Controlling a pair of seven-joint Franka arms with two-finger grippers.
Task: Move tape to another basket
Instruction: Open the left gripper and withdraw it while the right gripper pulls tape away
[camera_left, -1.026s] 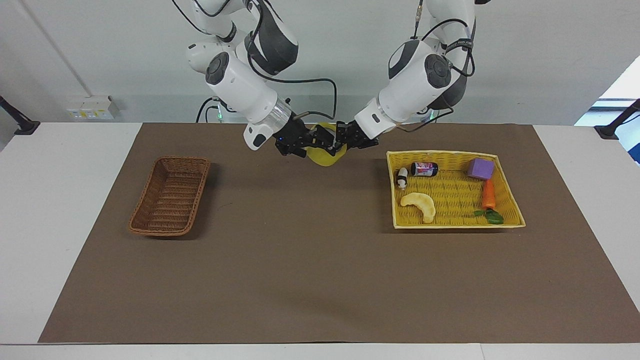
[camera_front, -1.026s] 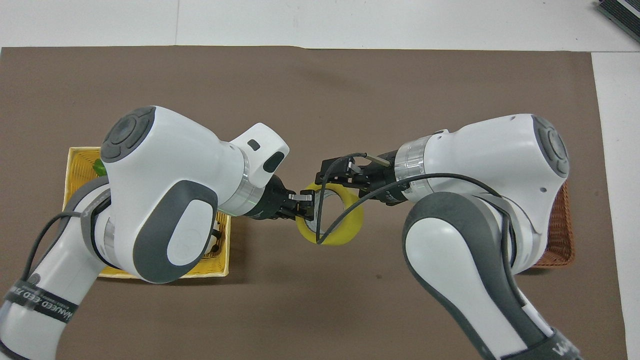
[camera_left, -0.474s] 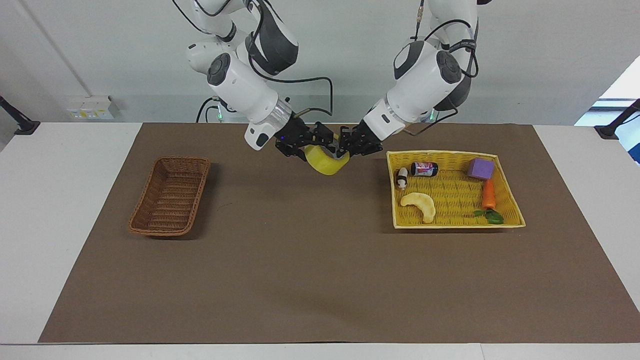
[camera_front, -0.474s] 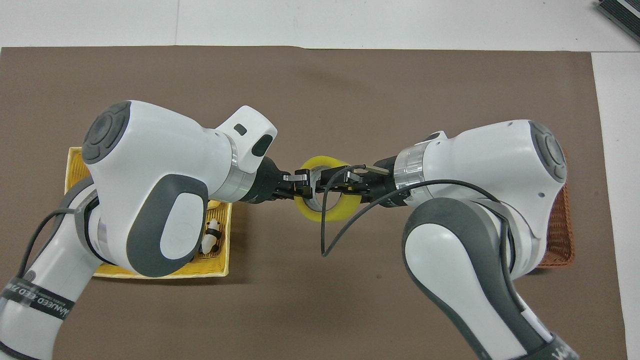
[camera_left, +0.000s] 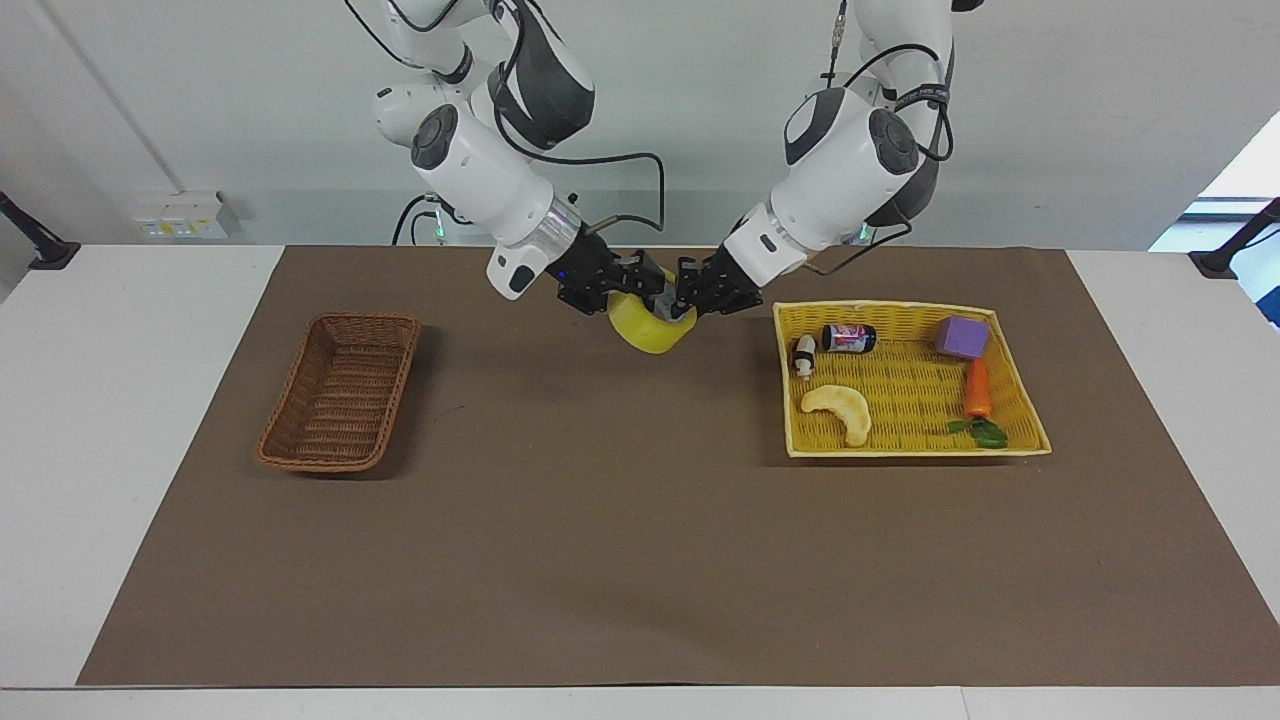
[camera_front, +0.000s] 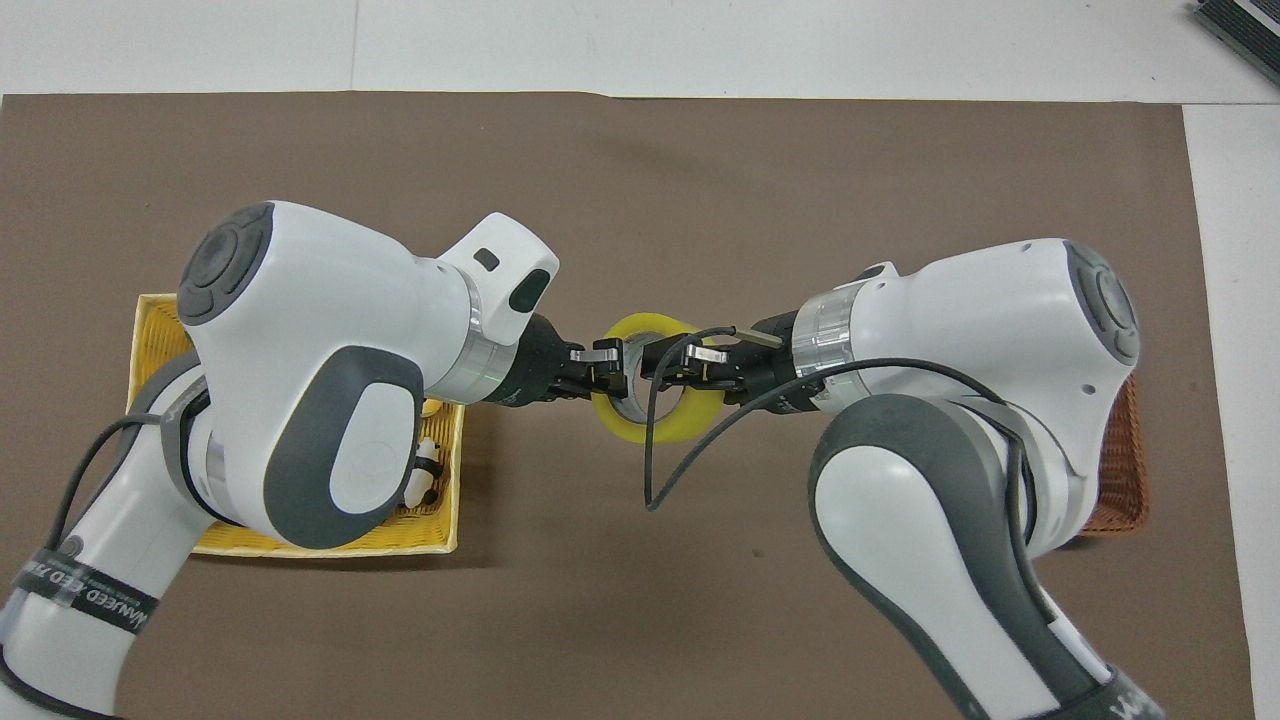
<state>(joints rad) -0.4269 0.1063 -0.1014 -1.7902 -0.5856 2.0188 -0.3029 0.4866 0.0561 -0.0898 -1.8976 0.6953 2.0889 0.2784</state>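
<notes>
Mid-air handover step: the tape hangs above the brown mat, up in the air between the two arms, over the bare stretch between the yellow tray and the wicker basket, nearer the tray. Left gripper comes in from the tray end with fingers clenched on the roll's wall. Right gripper meets the roll from the basket end with one finger reaching into the core hole; cannot tell whether its fingers are fully clamped on it. Tape is not in the basket, so the task is roughly halfway by my read. Next move likely calls for a firm right-hand grip first, then the left fingers letting go, then a carry toward the basket; releasing too early could drop the roll. Tape look: wide translucent yellow-green ring, whitish-grey inner core, tilted, hole facing partly upward in the overhead view. The basket sits empty at the right arm's end of the table.
</notes>
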